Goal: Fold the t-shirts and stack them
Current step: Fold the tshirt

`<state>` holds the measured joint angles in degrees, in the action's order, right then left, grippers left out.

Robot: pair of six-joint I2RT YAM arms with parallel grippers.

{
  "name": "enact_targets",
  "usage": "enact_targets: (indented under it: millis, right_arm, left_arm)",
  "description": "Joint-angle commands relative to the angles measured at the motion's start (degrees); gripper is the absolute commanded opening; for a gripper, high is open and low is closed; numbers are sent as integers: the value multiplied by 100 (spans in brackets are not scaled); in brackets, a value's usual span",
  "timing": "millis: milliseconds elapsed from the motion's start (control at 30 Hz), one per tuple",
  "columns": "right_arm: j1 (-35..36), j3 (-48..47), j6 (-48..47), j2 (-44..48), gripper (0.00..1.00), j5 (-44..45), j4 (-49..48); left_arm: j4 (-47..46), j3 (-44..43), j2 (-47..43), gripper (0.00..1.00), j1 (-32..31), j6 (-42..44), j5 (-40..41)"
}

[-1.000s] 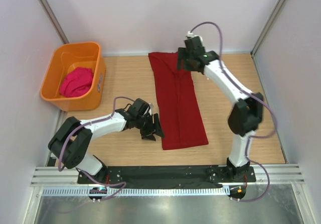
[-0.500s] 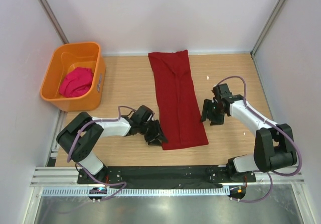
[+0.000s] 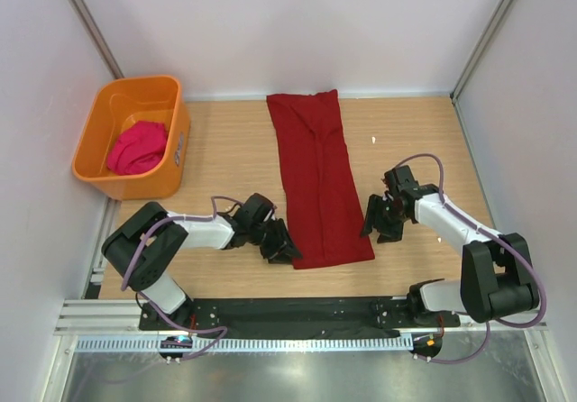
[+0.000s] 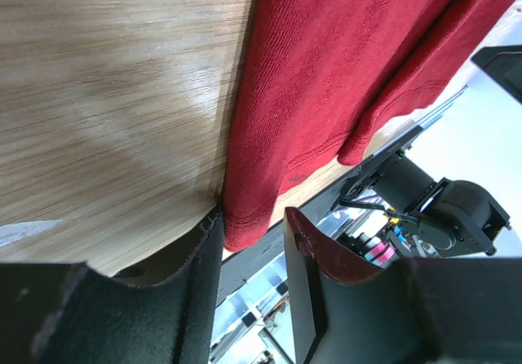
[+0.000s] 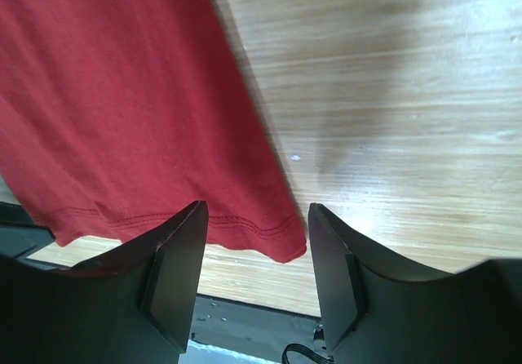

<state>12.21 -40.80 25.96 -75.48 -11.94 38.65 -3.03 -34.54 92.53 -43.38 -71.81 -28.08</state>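
Dark red t-shirt [image 3: 315,181] lying as a long folded strip on the wooden table [image 3: 225,150], left gripper [image 3: 287,247] low at its near left corner, jaws apart around the hem, right gripper [image 3: 371,226] at the near right corner, also spread, pink t-shirt [image 3: 137,147] bundled inside the orange tub [image 3: 126,88], far left.

Both arms are down low and reaching inward. The left arm stretches out to its right with the forearm nearly flat, and the left tool [image 3: 281,246] has its fingers parted, a clear gap showing in the wrist view. The right arm is bent sharply at the elbow. The right tool [image 3: 372,225] points left, fingers spread wide.
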Motion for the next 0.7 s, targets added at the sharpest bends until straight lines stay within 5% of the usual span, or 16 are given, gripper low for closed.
enact_targets:
  millis: [0,533,667]
  right_arm:
    - [10,107,208,60,58,-53,29]
    - [141,344,481,-256,52,-19,-69]
    - [221,397,595,-230,37,-44,-86]
  left_arm:
    - [338,255,186,37,-39,71,549]
    - [338,475,2,22,-31,27,733]
    - [338,554,-95,14,-31,1,769]
